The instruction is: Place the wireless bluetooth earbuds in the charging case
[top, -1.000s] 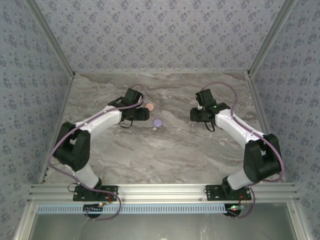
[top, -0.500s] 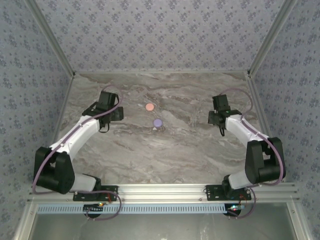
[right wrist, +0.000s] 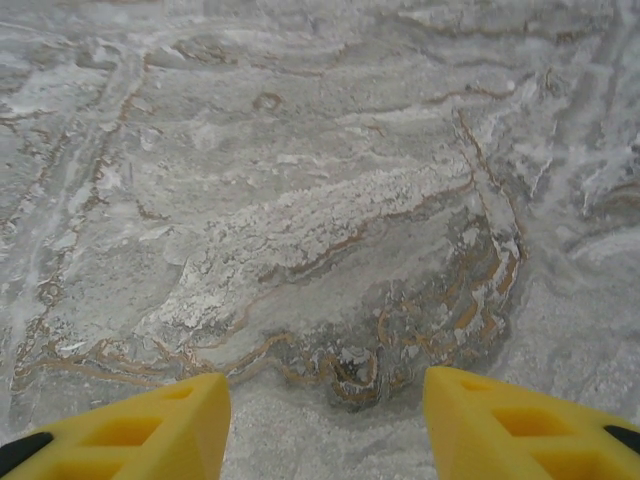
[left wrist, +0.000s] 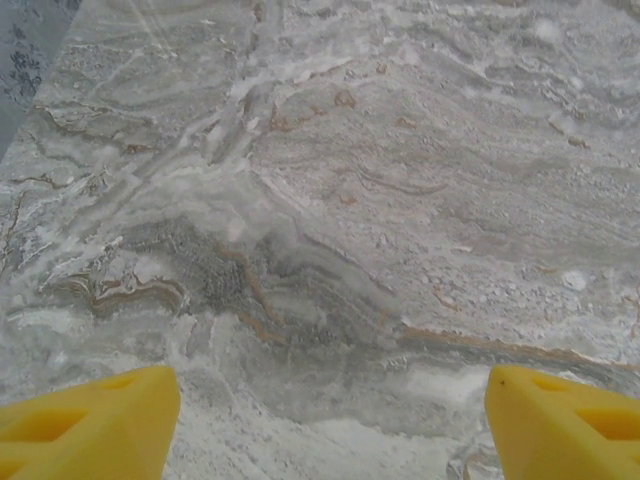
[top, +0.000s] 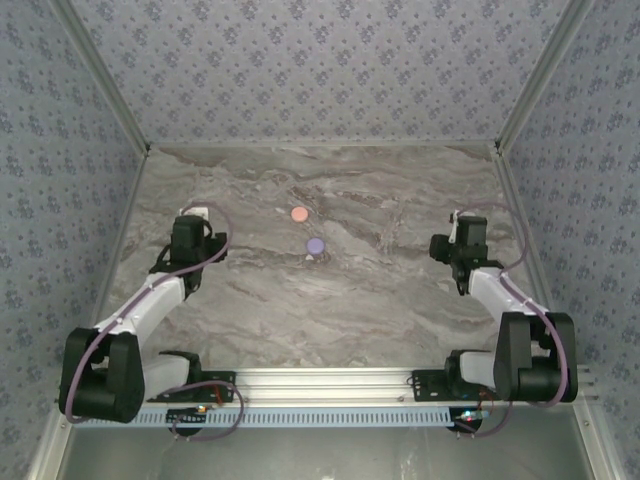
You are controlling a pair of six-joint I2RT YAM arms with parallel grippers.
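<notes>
The grey-brown marbled bench (top: 400, 300) carries everything, and the move to come turns on one gap: both arms sit out at the bench's sides while the task's things lie in the middle, between them.

The left arm (top: 150, 295) ends with its left fingers (top: 190, 232) near the left edge. In the left wrist view these yellow fingers (left wrist: 90, 420) stand wide apart, with bare marble between them and nothing held. The right arm (top: 495, 290) puts its right fingers (top: 468, 238) near the right edge. In the right wrist view those yellow fingers (right wrist: 130, 430) are also spread and hold nothing.

The salmon-pink round disc case (top: 298, 213) lies farther from the arm bases. The purple round disc case (top: 316, 245) lies just nearer and a little to the right, apart from it.

A tiny pale bit (top: 310, 257), probably one earbud, sits right against the purple disc's near edge. It is too small to tell its long axis or whether it touches the disc, and I cannot make out any other earbuds.

From the left fingers it lies to the right and from the right fingers to the left, well apart from both. The left fingers look somewhat nearer, so that arm probably has the shorter reach.
</notes>
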